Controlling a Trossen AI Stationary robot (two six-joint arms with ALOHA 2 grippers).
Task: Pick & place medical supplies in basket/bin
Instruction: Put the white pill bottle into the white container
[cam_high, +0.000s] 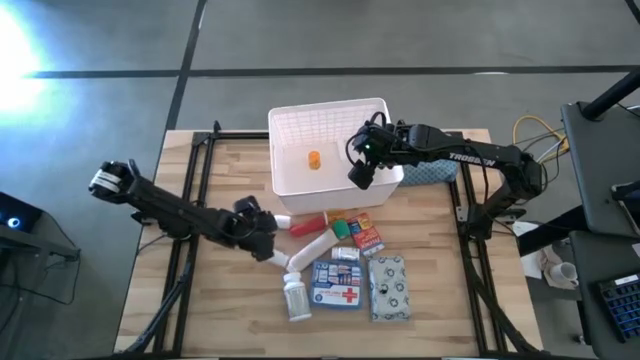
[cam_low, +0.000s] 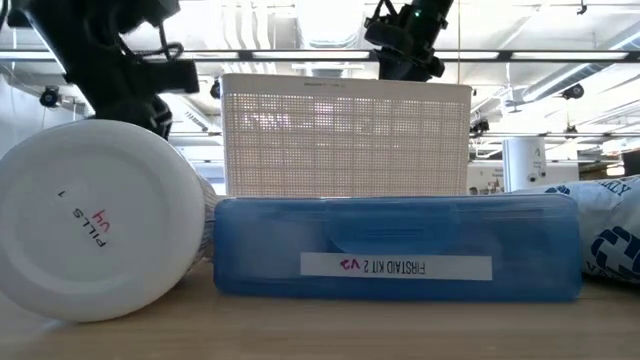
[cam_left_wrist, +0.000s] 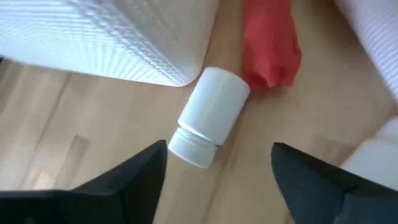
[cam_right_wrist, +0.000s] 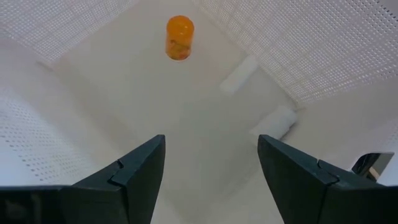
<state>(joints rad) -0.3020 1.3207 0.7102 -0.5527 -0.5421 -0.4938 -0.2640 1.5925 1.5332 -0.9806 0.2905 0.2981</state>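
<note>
My left gripper (cam_left_wrist: 217, 174) is open just above the table, near the basket's near left corner. A small white bottle (cam_left_wrist: 208, 118) lies on its side on the wood just ahead of the fingers, untouched, next to a red tube (cam_left_wrist: 270, 43). The white slotted basket (cam_high: 290, 125) holds an orange vial (cam_right_wrist: 179, 37) lying on its floor. My right gripper (cam_right_wrist: 211, 168) hangs open over the basket's near right part, holding nothing. A white pill bottle (cam_high: 297, 298), a blue first-aid pouch (cam_high: 336, 283), a grey patterned packet (cam_high: 389, 288) and small boxes (cam_high: 355, 232) lie on the table.
In the low view the pill bottle's base (cam_low: 100, 220) and the pouch (cam_low: 395, 245) fill the foreground before the basket (cam_low: 345, 135). A longer white tube (cam_high: 312, 250) lies beside my left gripper (cam_high: 270, 236). A blue-grey cloth (cam_high: 432, 175) sits right of the basket.
</note>
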